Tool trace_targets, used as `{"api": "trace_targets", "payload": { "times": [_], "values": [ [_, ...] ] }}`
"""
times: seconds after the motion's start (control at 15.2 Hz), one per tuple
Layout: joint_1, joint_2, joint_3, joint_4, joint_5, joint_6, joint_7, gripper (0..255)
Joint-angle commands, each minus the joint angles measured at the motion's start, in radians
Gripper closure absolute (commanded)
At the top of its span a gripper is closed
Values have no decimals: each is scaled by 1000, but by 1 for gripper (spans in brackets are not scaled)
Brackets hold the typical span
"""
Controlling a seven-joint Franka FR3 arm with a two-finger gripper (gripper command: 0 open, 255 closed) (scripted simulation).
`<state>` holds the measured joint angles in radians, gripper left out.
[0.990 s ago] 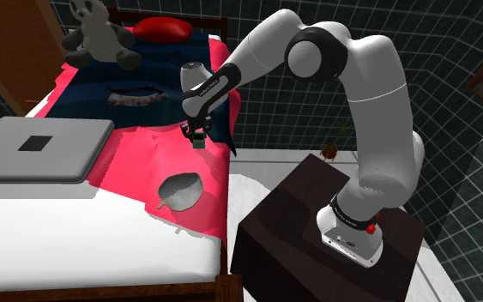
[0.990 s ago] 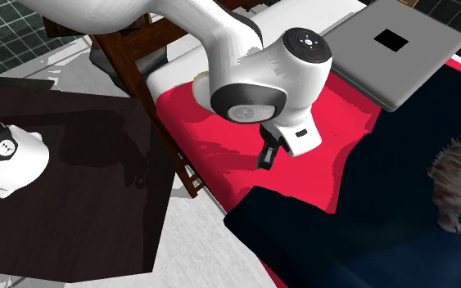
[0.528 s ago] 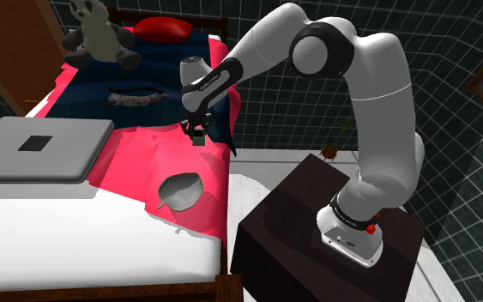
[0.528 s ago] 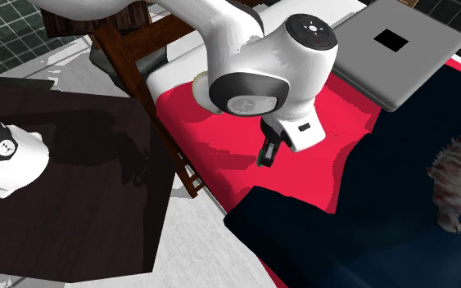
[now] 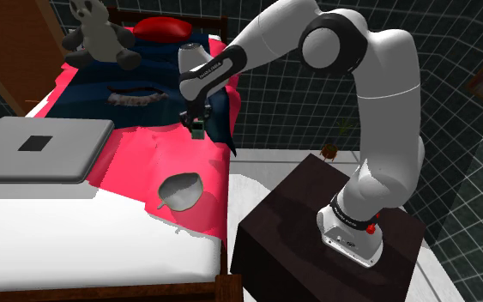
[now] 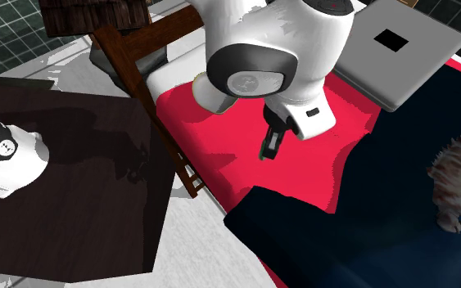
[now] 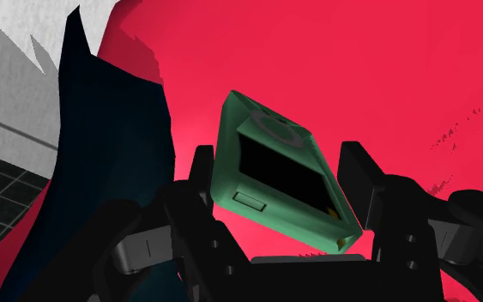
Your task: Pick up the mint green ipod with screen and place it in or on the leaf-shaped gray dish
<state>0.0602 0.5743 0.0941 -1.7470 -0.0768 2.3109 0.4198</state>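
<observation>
Right now a white robot arm (image 5: 387, 103) reaches from its dark box stand (image 5: 291, 214) over a bed w/ a red sheet (image 5: 136, 163). Its black gripper (image 5: 196, 125) hangs above the red sheet, close to the edge of a navy blanket (image 5: 85, 90). The fingers (image 7: 202, 176) are partly closed & clamped on a small green ipod (image 7: 282, 176).

Wrist view: the ipod sits between the two fingers w/ its dark screen facing the camera. Its body is skewed at an angle, not square to the fingers. It looks clear of the bed, w/ red sheet beneath it.

The gray leaf-shaped dish (image 5: 180, 190) lies on the bed nearer the shoulder camera, where the red sheet meets white. It is just beside the bed's edge on the stand's side. Gripper & dish are apart, so the ipod isn't over the dish yet.

Also on the bed: a closed gray laptop (image 5: 38, 147), a panda toy (image 5: 98, 39) and a red pillow (image 5: 162, 28).

Risks, as I judge them:
- **Skewed hold:** the ipod may twist or slip out during the carry, esp. if the arm swings fast.
- **Small dish by the edge:** a release a bit off-centre could drop the ipod onto the sheet or off the bed.
- **Low approach:** coming down too far could knock the dish itself over the edge.
</observation>
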Motion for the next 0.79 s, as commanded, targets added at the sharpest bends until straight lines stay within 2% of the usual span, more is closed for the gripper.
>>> {"api": "trace_targets", "payload": {
  "times": [0.0, 0.59, 0.73],
  "values": [
    [-2, -18, 1, 2, 2, -20, -3, 255],
    [-6, -88, 7, 23, 12, -111, -9, 255],
    [7, -107, 12, -5, 11, -102, 10, 255]
  ]
}}
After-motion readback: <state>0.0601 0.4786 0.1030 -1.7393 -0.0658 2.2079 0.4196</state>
